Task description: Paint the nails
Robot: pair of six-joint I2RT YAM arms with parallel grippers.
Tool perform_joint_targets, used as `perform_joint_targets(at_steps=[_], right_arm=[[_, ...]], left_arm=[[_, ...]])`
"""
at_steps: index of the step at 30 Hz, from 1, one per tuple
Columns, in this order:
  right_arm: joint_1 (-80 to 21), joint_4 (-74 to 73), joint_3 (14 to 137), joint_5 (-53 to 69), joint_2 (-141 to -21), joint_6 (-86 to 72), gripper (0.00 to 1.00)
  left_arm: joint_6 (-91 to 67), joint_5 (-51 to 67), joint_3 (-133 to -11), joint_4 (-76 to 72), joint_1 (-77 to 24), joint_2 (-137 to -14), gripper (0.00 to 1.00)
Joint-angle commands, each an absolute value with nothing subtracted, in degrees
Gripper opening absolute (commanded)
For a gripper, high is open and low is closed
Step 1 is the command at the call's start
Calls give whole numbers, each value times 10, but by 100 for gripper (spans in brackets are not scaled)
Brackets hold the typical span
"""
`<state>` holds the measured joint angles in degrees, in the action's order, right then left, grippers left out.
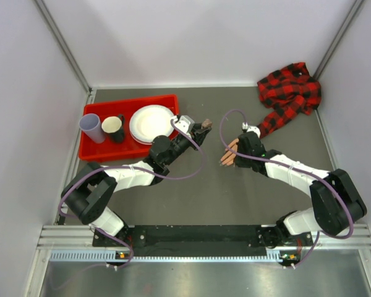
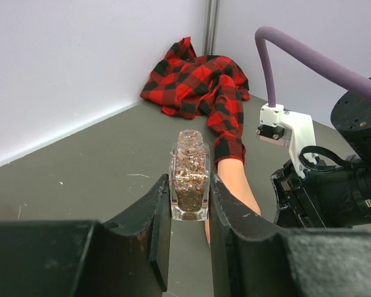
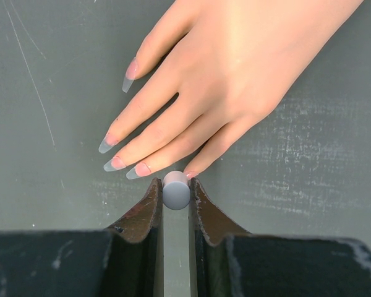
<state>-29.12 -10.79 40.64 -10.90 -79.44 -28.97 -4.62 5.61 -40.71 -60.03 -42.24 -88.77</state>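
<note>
Tabletop (image 1: 204, 198), dark grey, is carrying the whole scene. In its far right corner the red-and-black plaid sleeve (image 1: 289, 93) is lying crumpled, and the peach mannequin hand (image 3: 247, 68) is emerging from its cuff, lying palm down with its fingers spread.

The left gripper (image 2: 190, 207) is clenching a small clear bottle (image 2: 190, 170) of glittery polish, which is standing upright near the hand with no cap on its neck. The right gripper (image 3: 176, 207) is clamped on a grey round-ended stem (image 3: 175, 190). We are taking it for the brush handle, though no bristles are showing. It is sitting just beside the nearest fingertip, and we cannot tell whether it is touching.

The nails (image 3: 114, 164) are tipping each finger – long, clear and pointed. We are judging them thin, stiff and glossy, so a brush is likely to skid on them. The hand is probably light and apt to slide under pressure. Any steadying hold belongs on the wrist beside the cuff – never on the nails themselves.
</note>
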Motion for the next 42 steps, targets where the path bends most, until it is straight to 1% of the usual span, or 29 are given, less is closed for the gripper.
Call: perform_joint_targets(at_steps=[1,42], right_arm=[[-295,-98,428,-124,-788,-295,0],[-295,-106,416,-158,-765,-316,0]], left_arm=[[-54,66,-409,-644,-419,-883,0],[-55,69,-410,-643,-418,-884,0]])
